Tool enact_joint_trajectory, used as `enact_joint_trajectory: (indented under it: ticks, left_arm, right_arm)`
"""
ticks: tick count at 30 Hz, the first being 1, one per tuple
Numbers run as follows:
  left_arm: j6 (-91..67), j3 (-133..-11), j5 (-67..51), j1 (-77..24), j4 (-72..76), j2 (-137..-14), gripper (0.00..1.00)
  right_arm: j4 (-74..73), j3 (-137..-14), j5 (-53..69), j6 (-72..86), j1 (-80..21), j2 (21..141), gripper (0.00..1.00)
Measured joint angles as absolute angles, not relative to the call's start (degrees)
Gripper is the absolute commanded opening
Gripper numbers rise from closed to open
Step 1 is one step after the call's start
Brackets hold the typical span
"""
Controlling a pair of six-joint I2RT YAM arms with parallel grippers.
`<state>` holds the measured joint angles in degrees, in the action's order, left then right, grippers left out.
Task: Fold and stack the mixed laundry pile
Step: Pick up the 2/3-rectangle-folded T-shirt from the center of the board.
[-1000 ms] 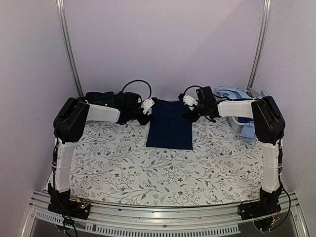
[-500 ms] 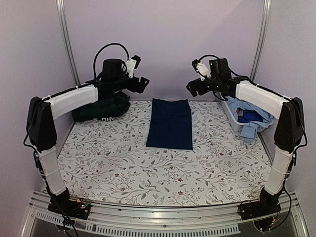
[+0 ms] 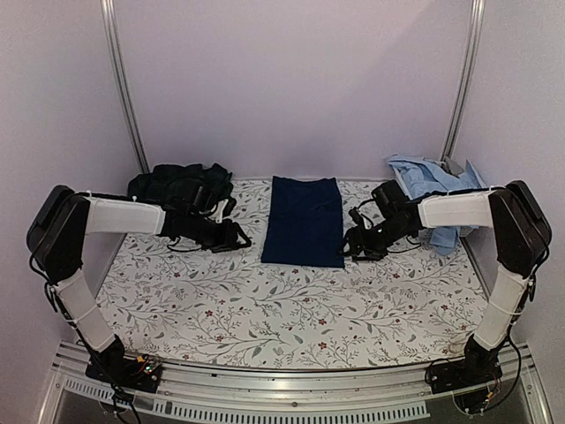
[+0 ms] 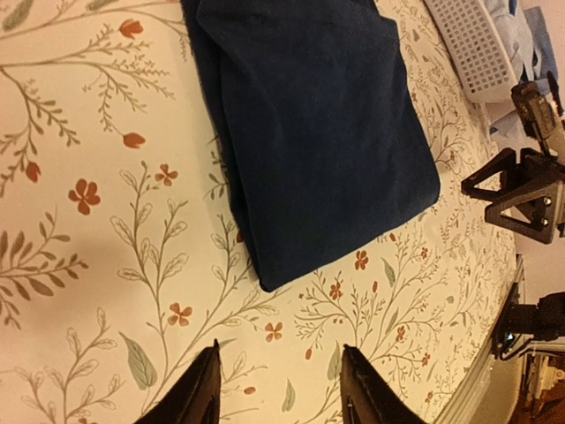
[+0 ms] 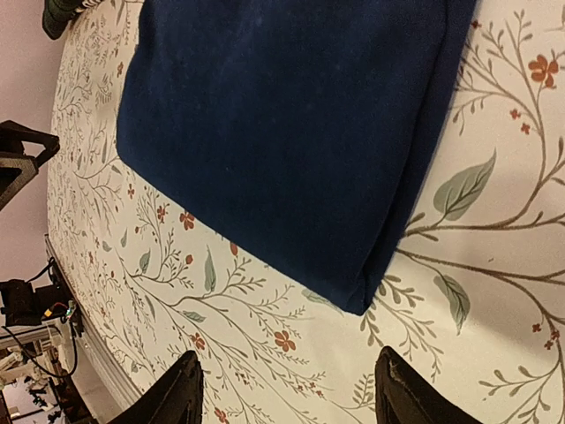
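Two heaps sit at the far edge of the flowered sheet (image 3: pixel 291 309): dark green clothes (image 3: pixel 172 184) on the left and light blue shirts (image 3: pixel 424 172) on the right, probably kept aside so the middle stays free for folding. Between them lies a navy shirt (image 3: pixel 305 221), folded into a flat oblong. The left gripper (image 4: pixel 281 353) and right gripper (image 5: pixel 287 358) hover low beside its near corners, jaws apart and empty, likely placed for another fold.

Floral-vine sheet (image 3: pixel 291 309) lying spread flat; folded navy garment (image 3: pixel 305 221) lying far-centre, dark green pile (image 3: pixel 177 184) far-left, white basket (image 4: pixel 472 49) sitting far-right.
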<state>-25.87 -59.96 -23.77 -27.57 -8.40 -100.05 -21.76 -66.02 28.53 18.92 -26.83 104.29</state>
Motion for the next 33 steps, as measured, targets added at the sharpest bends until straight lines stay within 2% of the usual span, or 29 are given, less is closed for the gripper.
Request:
enact_joint_trajectory:
  ticks: [2,5,13,28,33]
  left_arm:
    - [-28.9,-58.1,-26.1,-27.6,-7.7,-100.1,0.30]
    - [-32.8,-57.3,-29.0,-27.5,-5.5,-101.0,0.27]
    - [-37.9,-57.3,-32.2,-27.5,-1.1,-106.3,0.26]
    - [-41.0,-60.3,-34.8,-27.5,2.9,-115.0,0.30]
    - [-41.8,-61.6,-35.9,-27.5,4.7,-116.8,0.28]
  right_arm:
    - [-21.0,-64.2,29.8,22.0,-26.8,104.2,0.62]
    - [-19.0,-62.2,31.3,24.9,-26.8,104.2,0.59]
    - [-14.1,-58.3,34.7,30.5,-26.8,105.3,0.51]
    - [-7.8,-61.1,37.9,33.7,-24.2,112.1,0.45]
    - [-6.7,-62.1,39.4,33.6,-23.9,113.8,0.39]
